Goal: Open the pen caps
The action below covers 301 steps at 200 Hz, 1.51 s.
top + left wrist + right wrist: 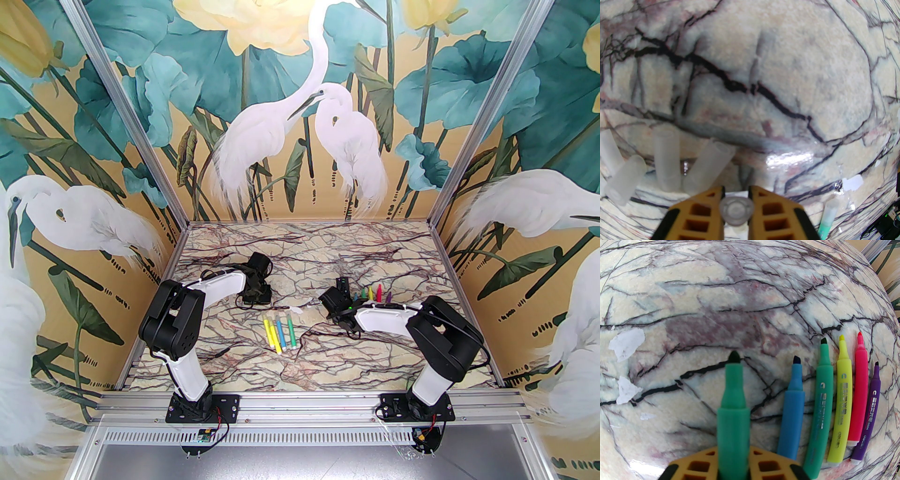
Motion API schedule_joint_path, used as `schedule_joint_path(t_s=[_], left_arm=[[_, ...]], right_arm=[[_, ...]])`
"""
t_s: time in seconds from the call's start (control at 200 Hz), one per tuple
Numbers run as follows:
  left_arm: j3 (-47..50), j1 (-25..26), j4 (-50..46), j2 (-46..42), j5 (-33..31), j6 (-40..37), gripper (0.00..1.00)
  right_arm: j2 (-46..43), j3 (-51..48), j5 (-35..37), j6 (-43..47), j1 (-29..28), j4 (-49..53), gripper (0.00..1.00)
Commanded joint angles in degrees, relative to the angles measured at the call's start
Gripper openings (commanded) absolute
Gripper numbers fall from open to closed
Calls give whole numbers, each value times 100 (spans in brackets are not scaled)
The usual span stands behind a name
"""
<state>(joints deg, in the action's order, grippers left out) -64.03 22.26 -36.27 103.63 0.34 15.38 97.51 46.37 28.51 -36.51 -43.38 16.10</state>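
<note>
Pen caps [666, 161] lie loose on the marbled worktop [787, 70] in the left wrist view. Four colourless, see-through tubes are clustered close together just left of the left hand [736, 194]. That hand is pressed onto one more clear cap [736, 212], pinched between its yellow fingers [700, 211] and seen end-on. Off to the lower right a capped pen [828, 218] with a green body lies flat on the surface.

The right hand [733, 451] is pinching a green pen [733, 408] by its barrel, with the bare dark tip pointing away from the camera. Beside it on the right, a row of five uncapped pens [842, 404] lies side by side: blue, green, yellow, pink and purple, all with their tips pointing the same way. A few white patches [627, 344] mark the worktop to the left.

From above, the left hand [255, 294] sits low over the left-middle of the worktop. The right hand [343, 287] is right of centre, just beside the uncapped row. Between the two arms and nearer their bases, a group of four pens [280, 333] in yellow, blue and green lies parallel, close to the left hand.
</note>
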Motion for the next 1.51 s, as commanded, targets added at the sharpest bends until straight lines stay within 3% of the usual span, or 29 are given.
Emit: schedule_joint_path(t_s=[0.0,1.1,1.325,1.5], left_arm=[[-108,42,-118,91,-93,-35,21],[131,42,-94,-882,34,-35,35],[592,36,367,-1658,69,8,62],[882,-20,666,-2247,481,-49,69]], right_arm=[[188,59,69,-150,31,157,23],[-697,370,116,163,-253,800,45],[-696,659,-297,491,-535,781,47],[-657,894,-717,691,-713,772,48]])
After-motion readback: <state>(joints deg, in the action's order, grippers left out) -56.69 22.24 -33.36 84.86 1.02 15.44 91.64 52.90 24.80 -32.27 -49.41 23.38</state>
